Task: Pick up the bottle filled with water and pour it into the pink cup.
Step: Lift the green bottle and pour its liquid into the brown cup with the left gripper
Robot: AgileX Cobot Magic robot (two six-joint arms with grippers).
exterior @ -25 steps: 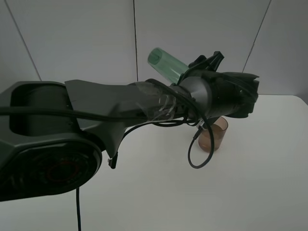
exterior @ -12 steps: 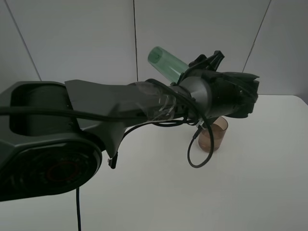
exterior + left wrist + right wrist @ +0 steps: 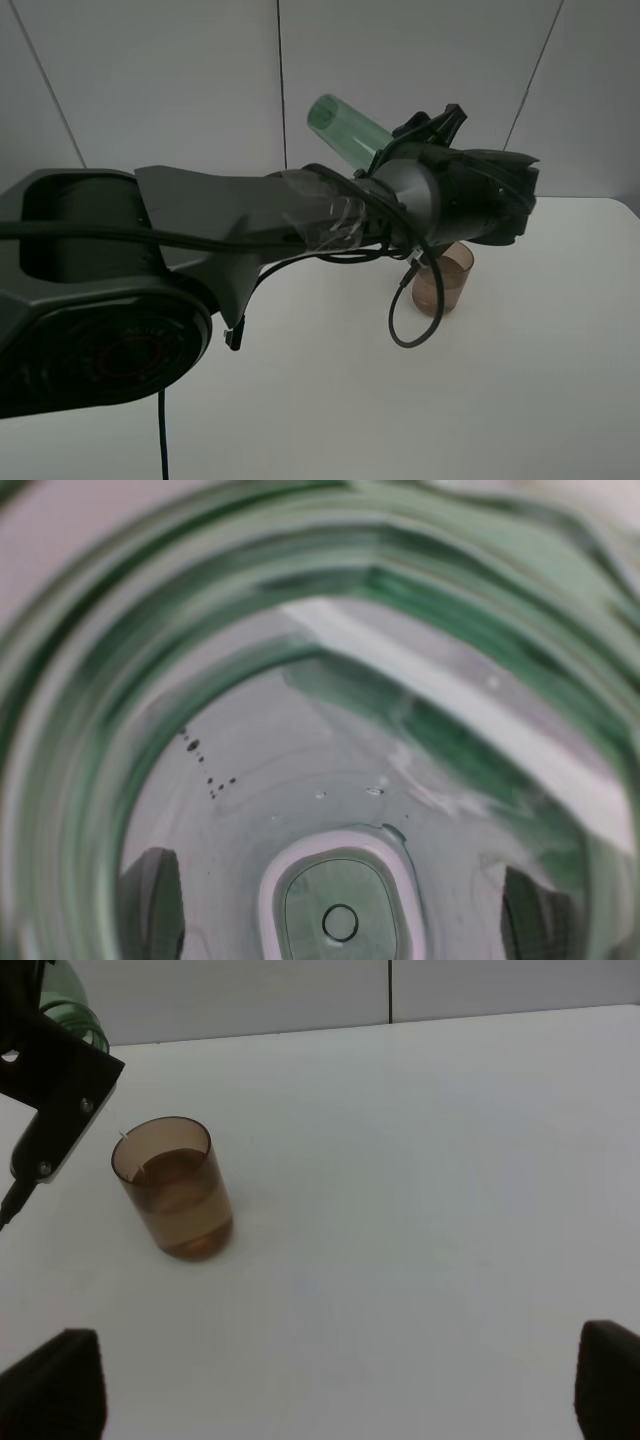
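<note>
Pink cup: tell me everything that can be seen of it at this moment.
The pink cup is a small translucent brownish-pink tumbler, plastic by the look, slightly tapered, with no handle. It stands upright on the white table and is partly filled with liquid. In the exterior view the left arm, carrying the tipped bottle, and a cable loop hide part of it; nothing but the table appears to touch it.

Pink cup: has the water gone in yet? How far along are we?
Done: the bottle is lifted, clamped in the left gripper, and the pink cup already holds liquid well up its wall. In hand: the bottle hangs tipped above the cup, base raised. Through it I see only droplets, so the pour looks nearly finished. Left: probably just righting the bottle. The right gripper is open and empty.
</note>
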